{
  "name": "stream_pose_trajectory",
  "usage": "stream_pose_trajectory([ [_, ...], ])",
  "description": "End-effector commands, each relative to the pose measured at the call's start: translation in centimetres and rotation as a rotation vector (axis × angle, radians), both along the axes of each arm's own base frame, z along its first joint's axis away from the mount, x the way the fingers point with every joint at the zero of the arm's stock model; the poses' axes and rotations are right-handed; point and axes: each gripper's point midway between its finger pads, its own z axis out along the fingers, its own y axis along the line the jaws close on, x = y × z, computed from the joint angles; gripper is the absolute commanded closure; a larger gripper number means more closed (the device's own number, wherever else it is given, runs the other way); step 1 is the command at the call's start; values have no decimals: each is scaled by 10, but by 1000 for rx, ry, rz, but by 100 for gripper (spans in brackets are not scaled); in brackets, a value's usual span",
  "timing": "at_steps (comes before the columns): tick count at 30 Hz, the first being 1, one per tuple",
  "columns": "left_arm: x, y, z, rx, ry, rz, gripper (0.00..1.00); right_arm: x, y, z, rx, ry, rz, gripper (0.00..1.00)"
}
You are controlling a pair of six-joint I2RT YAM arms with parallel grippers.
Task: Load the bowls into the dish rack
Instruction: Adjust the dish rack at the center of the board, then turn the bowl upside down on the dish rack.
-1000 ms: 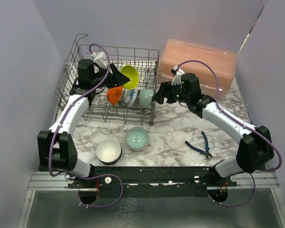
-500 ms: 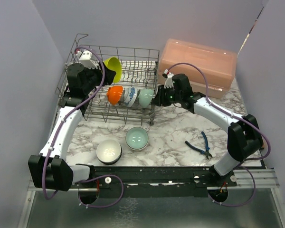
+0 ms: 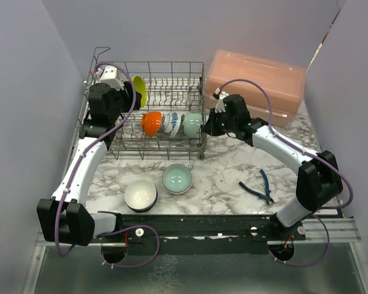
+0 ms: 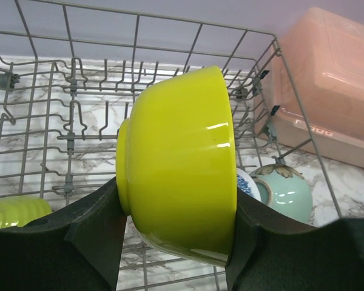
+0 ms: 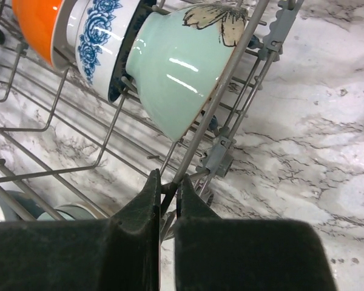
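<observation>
A lime-yellow bowl [image 4: 179,163] held over the dish rack [image 3: 172,82].
The bowl is clamped on its side between the half-spread fingers of the left gripper [image 4: 176,224], above the rack's left rear. The right gripper [image 5: 167,188] is pinched tight on a wire of the rack's right side. Inside the rack, an orange bowl [image 3: 150,123], a blue-flowered white bowl [image 3: 170,122] and a pale teal bowl [image 3: 192,124] are stood on edge in a row. A white bowl [image 3: 140,195] and a second teal bowl [image 3: 176,179] are seen just in front of the rack.

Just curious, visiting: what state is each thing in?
Left gripper: shut on lime-yellow bowl.
Right gripper: shut on dish rack wire.
Orange bowl: racked on edge.
Blue-patterned bowl: racked on edge.
Racked teal bowl: on edge.
Table teal bowl: upright, empty.
White bowl: upright, empty.
Pink box: lid shut.
</observation>
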Motion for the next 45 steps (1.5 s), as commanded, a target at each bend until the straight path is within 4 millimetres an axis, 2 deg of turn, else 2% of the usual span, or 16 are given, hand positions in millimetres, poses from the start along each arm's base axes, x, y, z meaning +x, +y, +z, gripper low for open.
stream_pose_trajectory([
  [1, 7, 20, -5, 53, 12, 100, 100, -10, -33, -3, -138, -18, -11, 100],
  [4, 9, 24, -10, 62, 29, 113, 100, -16, -31, 3, -120, -37, 16, 99],
  [6, 10, 27, -12, 66, 36, 126, 100, -21, -26, 13, -82, -65, 50, 92],
  [7, 11, 30, -14, 72, 40, 140, 100, -24, -24, 20, -58, -78, 59, 87],
  [11, 14, 36, -21, 90, 62, 165, 100, -33, -18, 48, 35, -127, 72, 56],
  [14, 16, 40, -26, 111, 79, 184, 100, -39, -15, 66, 106, -170, 81, 38],
  [17, 17, 49, -31, 149, 99, 220, 100, -48, -9, 78, 168, -183, 110, 27],
  [21, 18, 63, -36, 201, 125, 278, 100, -56, -5, 82, 214, -187, 132, 15],
  [28, 19, 86, -49, 304, 175, 377, 100, -62, -5, 75, 228, -175, 140, 5],
  [35, 20, 110, -70, 472, 250, 433, 100, -62, -6, 72, 218, -174, 143, 3],
  [45, 27, 132, -90, 559, 322, 516, 100, -68, -6, 69, 220, -168, 159, 0],
])
